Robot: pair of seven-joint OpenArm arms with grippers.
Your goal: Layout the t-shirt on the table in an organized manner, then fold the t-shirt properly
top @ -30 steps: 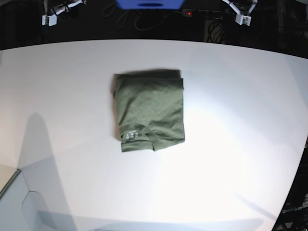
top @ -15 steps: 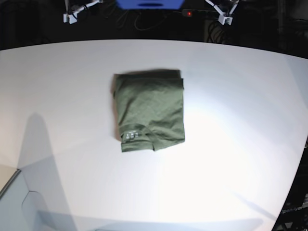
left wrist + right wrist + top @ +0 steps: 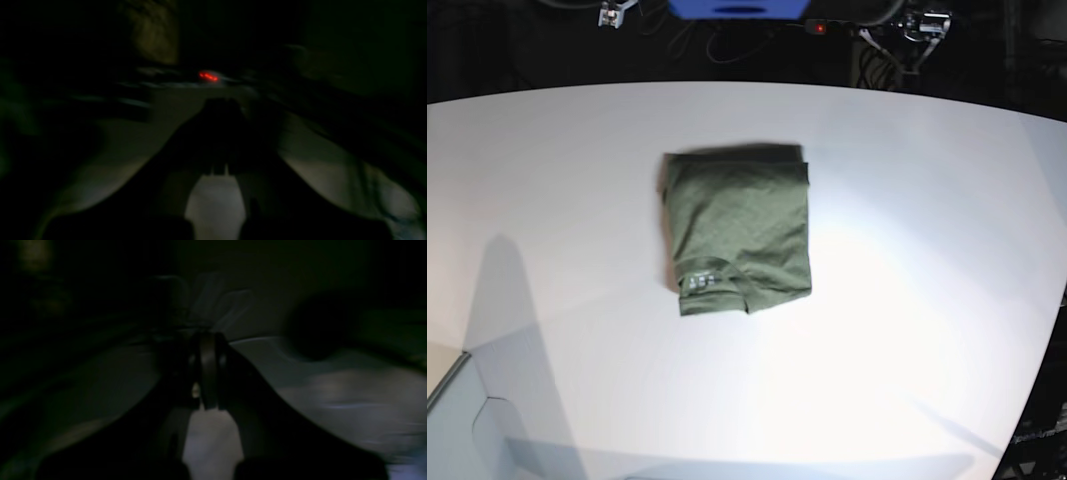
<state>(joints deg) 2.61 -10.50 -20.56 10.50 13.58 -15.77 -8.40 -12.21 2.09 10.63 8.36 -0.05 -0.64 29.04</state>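
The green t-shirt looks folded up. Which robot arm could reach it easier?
Right, only slightly. The folded olive-green cotton t-shirt lies nearer the right gripper than the left gripper; both sit shut beyond the far edge of the glossy white table.

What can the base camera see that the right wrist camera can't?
Only the base view shows the green t-shirt, folded into a neat rectangle on the white table, with its pale neck label facing up near the front edge. Only the right wrist view shows the right gripper up close, its jaws shut on nothing, in a dark, blurry picture. Both views show some pale surface; in the wrist view it is too blurred to name.
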